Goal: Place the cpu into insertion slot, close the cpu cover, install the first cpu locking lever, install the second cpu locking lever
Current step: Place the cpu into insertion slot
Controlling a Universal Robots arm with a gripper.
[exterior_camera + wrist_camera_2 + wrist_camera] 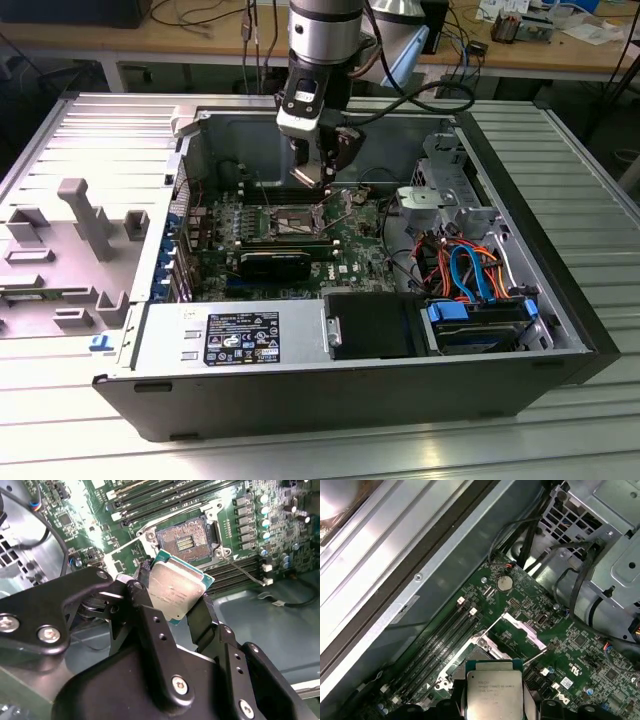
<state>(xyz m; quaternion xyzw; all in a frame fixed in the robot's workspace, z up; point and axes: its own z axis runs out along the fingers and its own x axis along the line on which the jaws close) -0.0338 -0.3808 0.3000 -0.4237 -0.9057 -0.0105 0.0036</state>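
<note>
Jaws of the gripper (172, 600) are clamped on 2 opposite edges of the cpu (176, 585), which hangs near the uncovered insertion slot (185, 542), not yet in it. Brought down off-centre or twisted against the slot's outline, a corner could likely dig in and damage it.

Your cpu (176, 591) has a dull silver metal top, smooth and a little shiny, with a green rim. The gripper (172, 602) holding it looks like matt black metal, though it may be plastic. The motherboard (525, 595) is green and rough with small parts, and the case (240, 135) is plain grey metal.
</note>
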